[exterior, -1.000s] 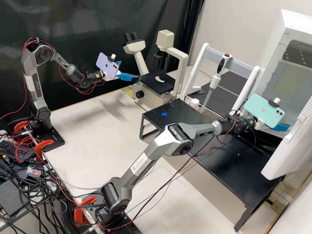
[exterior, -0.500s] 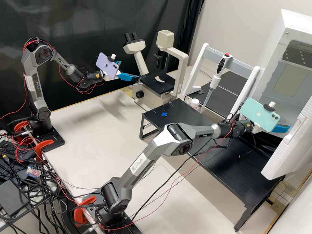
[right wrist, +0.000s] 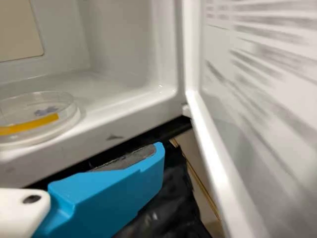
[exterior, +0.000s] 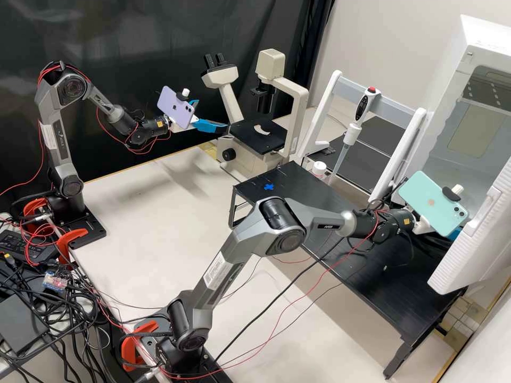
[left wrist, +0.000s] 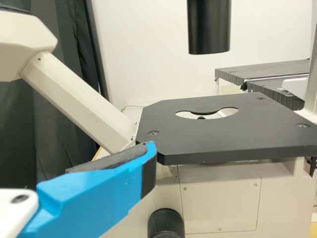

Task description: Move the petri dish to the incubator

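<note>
The right gripper (exterior: 454, 234) stands just outside the incubator (exterior: 455, 154), at its mouth and on the side nearer its open door (exterior: 474, 239). Its jaws are released: the grey pad (right wrist: 126, 158) is bare and nothing is held. The petri dish (right wrist: 37, 116) is across the sill (right wrist: 94, 140) from them, on the incubator's floor close behind that front edge, and farther from the door than the jaws are. Being round, it offers no long axis to line up with; it lies flat, with a yellow strip on its side wall turned outward. Jaws and dish are near each other but not touching.

Farther off, well away from the incubator, the left gripper (exterior: 213, 114) is by the microscope stage (left wrist: 223, 134), its jaws also parted and holding nothing. The right arm is plainly the nearer one to the dish.

As I judge it, the placing is done, and what may be left is to clear the mouth and perhaps shut the door. That turns on the dish lying inward of the jaws: backing straight out from the incubator should spare it, while a sweep inward over the sill could nudge it, and one toward the hinge could catch the door.
</note>
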Action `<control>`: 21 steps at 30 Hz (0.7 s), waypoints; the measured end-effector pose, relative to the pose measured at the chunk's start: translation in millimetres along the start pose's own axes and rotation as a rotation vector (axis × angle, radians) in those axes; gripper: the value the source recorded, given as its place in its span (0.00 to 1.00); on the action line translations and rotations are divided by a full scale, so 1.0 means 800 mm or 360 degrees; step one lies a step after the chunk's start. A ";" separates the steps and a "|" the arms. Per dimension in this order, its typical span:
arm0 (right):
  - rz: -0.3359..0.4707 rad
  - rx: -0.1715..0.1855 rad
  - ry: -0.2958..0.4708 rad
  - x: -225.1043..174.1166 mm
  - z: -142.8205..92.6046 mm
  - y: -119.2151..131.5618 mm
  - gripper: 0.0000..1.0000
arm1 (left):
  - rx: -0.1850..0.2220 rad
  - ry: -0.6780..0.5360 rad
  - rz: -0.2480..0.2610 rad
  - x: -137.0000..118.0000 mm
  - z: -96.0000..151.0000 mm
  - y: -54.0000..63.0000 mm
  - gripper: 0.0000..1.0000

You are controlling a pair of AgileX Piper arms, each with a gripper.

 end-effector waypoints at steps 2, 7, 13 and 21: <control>0.0016 0.0018 0.0005 -0.014 0.006 0.003 1.00 | 0.0000 0.0000 0.0000 0.000 0.000 0.000 1.00; 0.0061 0.0025 0.0052 -0.055 0.018 0.006 1.00 | 0.0000 0.0000 0.0000 0.000 0.000 0.000 1.00; 0.0140 0.0033 0.0248 -0.131 0.018 0.005 1.00 | 0.0000 0.0000 0.0000 0.000 0.000 0.000 1.00; 0.0144 0.0029 0.0570 -0.229 0.000 -0.017 1.00 | 0.0000 0.0000 0.0000 0.000 0.000 0.000 1.00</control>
